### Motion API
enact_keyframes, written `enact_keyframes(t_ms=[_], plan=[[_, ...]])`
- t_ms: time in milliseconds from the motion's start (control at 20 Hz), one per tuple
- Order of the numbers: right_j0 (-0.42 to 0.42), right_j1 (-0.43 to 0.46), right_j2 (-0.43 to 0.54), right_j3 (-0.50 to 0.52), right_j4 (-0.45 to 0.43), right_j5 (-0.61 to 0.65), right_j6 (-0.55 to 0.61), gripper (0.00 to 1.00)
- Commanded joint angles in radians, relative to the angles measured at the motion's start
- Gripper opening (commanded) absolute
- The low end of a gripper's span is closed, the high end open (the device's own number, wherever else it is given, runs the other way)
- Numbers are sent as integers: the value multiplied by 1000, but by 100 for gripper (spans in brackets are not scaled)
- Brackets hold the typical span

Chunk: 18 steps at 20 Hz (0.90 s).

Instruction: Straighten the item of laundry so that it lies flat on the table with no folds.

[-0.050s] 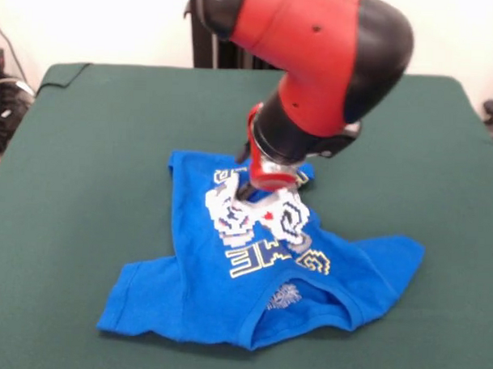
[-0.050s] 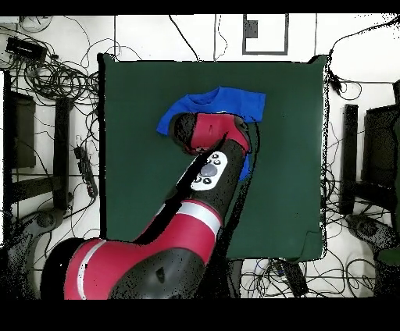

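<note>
The item of laundry (image 1: 203,264) is a bright blue T-shirt with a white and yellow print, lying print-up near the middle of the table (image 1: 84,187). Its neck opening faces the near edge and both sleeves are spread out. The cloth is wrinkled and gathered around the print. My gripper (image 1: 251,191) comes down from above and presses onto the shirt's upper middle, at the top of the print. In the overhead view the shirt (image 2: 226,101) shows on the green table (image 2: 297,172), partly covered by my arm's wrist (image 2: 211,133), which hides the gripper.
My red and black arm (image 2: 180,234) reaches over the table's robot-side half. Cables (image 2: 55,74) and dark stands (image 2: 348,156) lie on the floor around the table. A folded corner of cloth (image 1: 64,73) shows at the table's far left.
</note>
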Motion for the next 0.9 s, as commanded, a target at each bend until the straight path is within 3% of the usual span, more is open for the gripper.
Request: enact_keyframes(t_ms=[50,600,900], plan=[[-25,5,179,122,-43,116,-168,100],[-56,14,197,128,-105,35,-174,100],[-55,-15,172,159,-169,63,-182,100]])
